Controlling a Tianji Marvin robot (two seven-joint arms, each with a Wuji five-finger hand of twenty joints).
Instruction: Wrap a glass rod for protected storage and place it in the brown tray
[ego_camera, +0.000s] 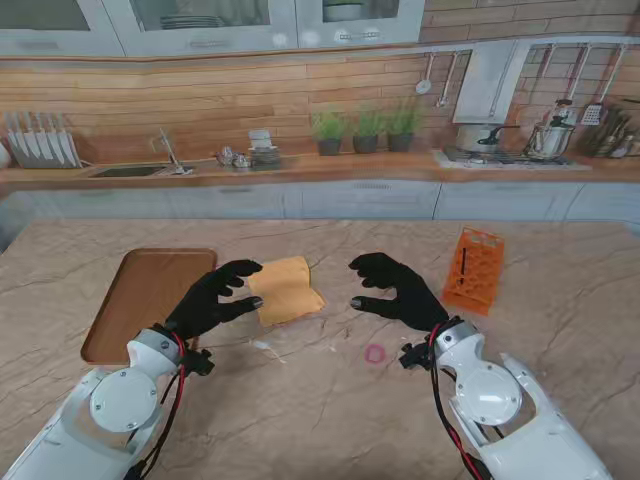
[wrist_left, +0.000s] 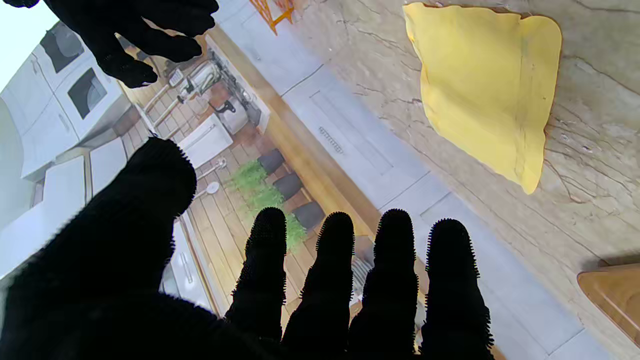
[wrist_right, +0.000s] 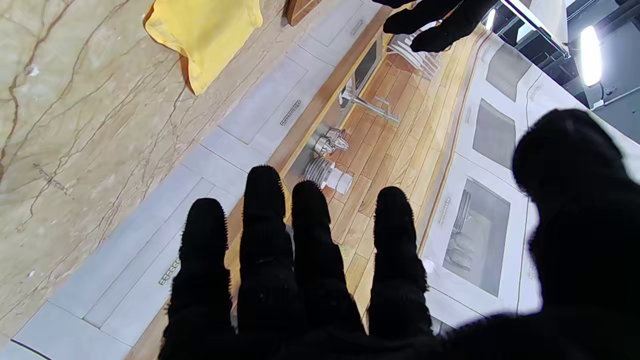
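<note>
- Stand view first, taking the yellow cloth as the landmark: nearest to me, and nearer than the cloth, a faint clear streak lay on the marble table. It may have been the glass rod, but it was too small and pale to be sure.
- A small pink ring lay on the marble nearer to me than the cloth and to its right.
- The left hand hovered just beside the cloth's left edge, fingers spread and slightly curled, holding nothing.
- The right hand hung to the right of the cloth and apart from it, fingers likewise spread and empty.
- The cloth itself lay folded over, not flat. In my judgement the step in hand was to spread it. Doing it well would mean pinching one loose corner with each hand, drawing them apart until the sheet lay flat, and only then fetching the rod.
- The brown tray sat to the left of the cloth, beyond the left hand, and held nothing that I could see.
- The orange rack stood well to the right of the cloth, past the right hand.
- No brand, label or writing could be read in any view.
</note>
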